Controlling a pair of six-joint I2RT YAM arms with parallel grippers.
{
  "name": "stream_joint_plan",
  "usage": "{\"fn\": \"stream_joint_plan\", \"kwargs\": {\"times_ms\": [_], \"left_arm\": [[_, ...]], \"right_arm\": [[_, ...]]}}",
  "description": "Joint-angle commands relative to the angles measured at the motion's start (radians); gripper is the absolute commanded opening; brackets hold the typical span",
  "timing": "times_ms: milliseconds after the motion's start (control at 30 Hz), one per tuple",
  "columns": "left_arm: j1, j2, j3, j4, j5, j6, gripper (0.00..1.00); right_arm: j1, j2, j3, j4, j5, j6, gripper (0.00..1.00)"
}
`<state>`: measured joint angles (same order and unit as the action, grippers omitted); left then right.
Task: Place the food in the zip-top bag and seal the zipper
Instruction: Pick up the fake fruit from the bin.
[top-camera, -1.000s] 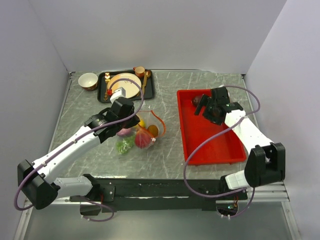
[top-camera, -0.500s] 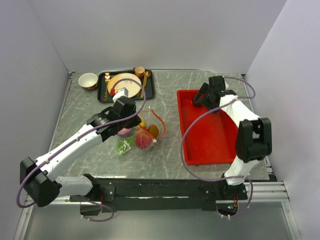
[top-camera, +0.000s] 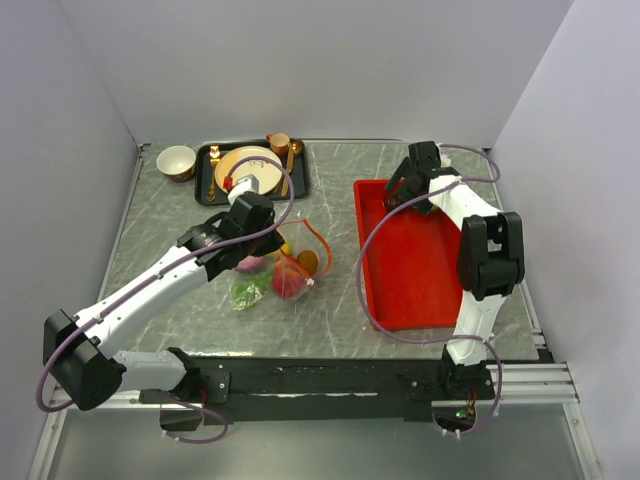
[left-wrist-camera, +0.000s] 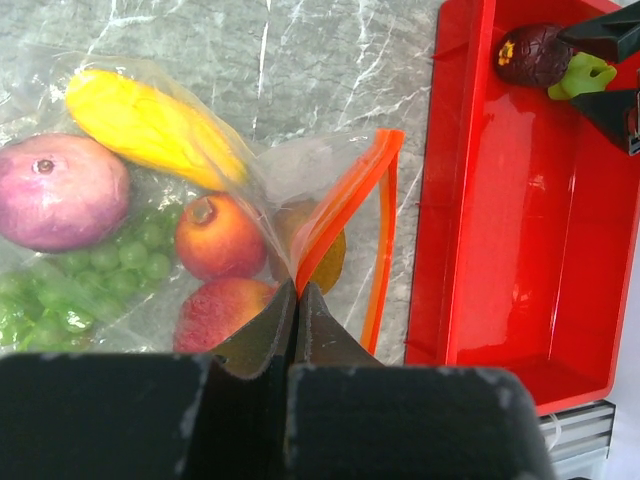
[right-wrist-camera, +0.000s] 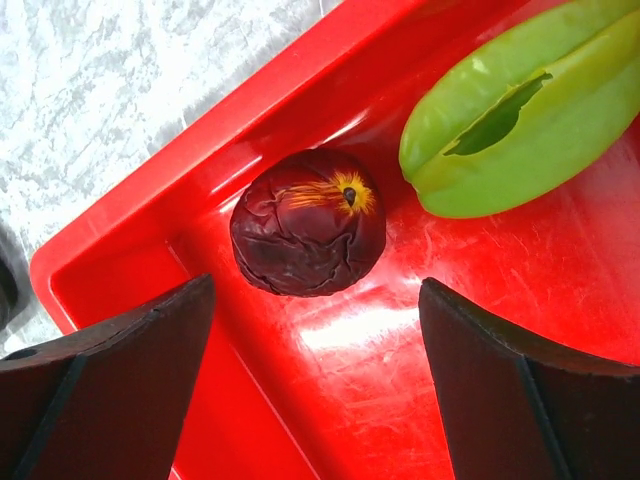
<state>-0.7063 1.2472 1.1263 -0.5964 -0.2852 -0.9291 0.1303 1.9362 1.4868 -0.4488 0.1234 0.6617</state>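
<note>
Swinging further back over the last second, the right pincer (right-wrist-camera: 315, 370) now hangs above the far left corner of the shallow red plastic tray (top-camera: 420, 280). Its jaws stand wide either side of a wrinkled dark purple toy fruit (right-wrist-camera: 308, 222), probably the next pickup. A long green ridged toy piece (right-wrist-camera: 510, 110) lies slantwise just beside it. The left pincer (left-wrist-camera: 296, 300) is clamped on the orange-red zipper strip (left-wrist-camera: 345, 207) of the clear plastic zip-top bag (left-wrist-camera: 300, 165), which lies on the grey marbled bench (left-wrist-camera: 330, 60) with fruit inside. The bag's mouth faces the tray, and the zipper runs roughly front to back.
</note>
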Motion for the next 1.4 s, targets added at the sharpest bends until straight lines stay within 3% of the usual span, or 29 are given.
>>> {"fn": "stream_joint_plan", "kwargs": {"times_ms": [0, 333, 500, 767, 867, 900, 967, 1067, 1367], "left_arm": [[0.002, -0.003, 0.047, 0.009, 0.006, 0.018, 0.01], [0.002, -0.012, 0.036, 0.012, 0.015, 0.012, 0.01], [0.002, -0.026, 0.041, 0.0, 0.004, 0.016, 0.01], [0.004, -0.031, 0.033, -0.008, 0.0, 0.015, 0.01], [0.004, -0.025, 0.036, -0.005, 0.006, 0.021, 0.01], [0.004, -0.02, 0.041, -0.008, 0.006, 0.021, 0.01], [0.004, -0.017, 0.046, -0.009, 0.004, 0.021, 0.01], [0.002, -0.019, 0.036, -0.002, 0.014, 0.019, 0.01], [0.004, 0.004, 0.046, 0.021, 0.038, 0.026, 0.01]], "right_arm": [[-0.006, 0.038, 0.05, 0.024, 0.021, -0.005, 0.88], [-0.008, 0.073, 0.058, 0.021, -0.01, -0.01, 0.88], [-0.006, 0.07, 0.02, 0.082, -0.028, -0.007, 0.78], [-0.008, 0.115, 0.064, 0.052, -0.019, -0.016, 0.76], [-0.008, 0.115, 0.055, 0.055, -0.036, -0.019, 0.62], [-0.006, 0.11, 0.049, 0.058, -0.041, -0.02, 0.52], [-0.006, 0.083, 0.015, 0.076, -0.05, -0.022, 0.41], [-0.006, 0.024, -0.042, 0.099, -0.068, -0.03, 0.3], [-0.003, -0.255, -0.25, 0.11, -0.166, -0.068, 0.28]]}}
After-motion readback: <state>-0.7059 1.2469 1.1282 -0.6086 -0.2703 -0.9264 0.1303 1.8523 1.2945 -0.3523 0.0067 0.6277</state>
